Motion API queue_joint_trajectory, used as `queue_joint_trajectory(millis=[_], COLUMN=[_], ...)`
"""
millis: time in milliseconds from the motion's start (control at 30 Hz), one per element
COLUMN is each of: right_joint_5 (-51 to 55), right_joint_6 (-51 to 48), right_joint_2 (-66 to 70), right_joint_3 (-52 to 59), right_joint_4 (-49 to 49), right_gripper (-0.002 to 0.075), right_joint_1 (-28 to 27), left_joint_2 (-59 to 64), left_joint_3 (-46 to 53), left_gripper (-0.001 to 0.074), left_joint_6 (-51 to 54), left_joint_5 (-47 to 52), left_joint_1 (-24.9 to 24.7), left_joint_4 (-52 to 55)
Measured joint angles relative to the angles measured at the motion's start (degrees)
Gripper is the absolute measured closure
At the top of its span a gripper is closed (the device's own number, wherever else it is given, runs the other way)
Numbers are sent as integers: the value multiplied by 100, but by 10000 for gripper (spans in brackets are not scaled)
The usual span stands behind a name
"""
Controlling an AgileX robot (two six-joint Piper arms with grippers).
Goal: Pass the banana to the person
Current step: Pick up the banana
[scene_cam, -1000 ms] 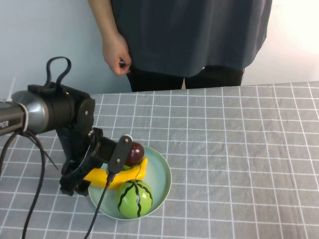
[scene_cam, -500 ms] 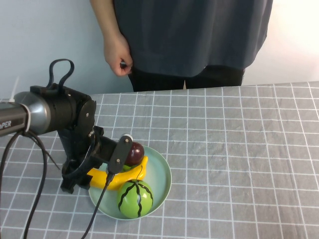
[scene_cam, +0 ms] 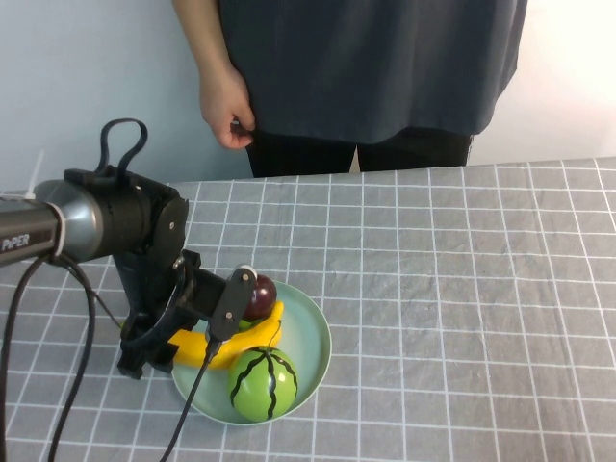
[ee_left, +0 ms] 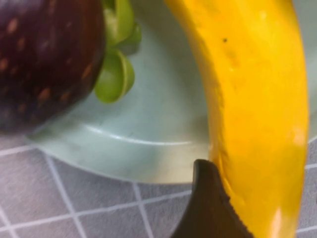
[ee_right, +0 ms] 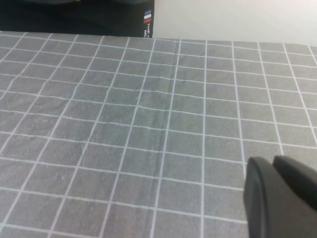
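The yellow banana (scene_cam: 231, 344) lies across the left side of the pale green plate (scene_cam: 314, 332), its end sticking out over the rim. My left gripper (scene_cam: 162, 339) is at that end, shut on the banana. In the left wrist view one black finger (ee_left: 208, 208) presses the banana (ee_left: 257, 109); the other finger is hidden behind it. The person (scene_cam: 366, 67) stands at the table's far edge in a dark grey shirt, hand (scene_cam: 226, 108) hanging loosely closed. My right gripper (ee_right: 280, 198) is shut and empty, high over the bare tablecloth.
A round green striped watermelon toy (scene_cam: 260, 383) and a dark purple fruit (scene_cam: 260, 295) with green leaves share the plate, both touching the banana. The left arm's cable (scene_cam: 197, 385) hangs across the plate's front. A grey checked cloth (scene_cam: 462, 289) covers the table.
The left arm's wrist has sunk slightly and shifted a little to the right. The banana and the other fruit have barely moved. The person's hand stays in place.
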Motion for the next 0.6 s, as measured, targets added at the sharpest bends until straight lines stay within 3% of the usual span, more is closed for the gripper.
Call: queue_joint_trajectory(millis=[233, 433, 600], right_joint_5=[0, 0, 0], right_joint_6=[0, 0, 0], right_joint_2=[0, 0, 0], right_joint_3=[0, 0, 0], right_joint_4=[0, 0, 0], right_gripper=[732, 732, 732], right_joint_1=[0, 0, 0], left_joint_2=[63, 12, -333], left_joint_3=[0, 0, 0], left_gripper=[348, 461, 464], left_joint_6=[0, 0, 0], left_joint_5=[0, 28, 119], left_joint_1=[0, 0, 0], left_joint_4=[0, 0, -12])
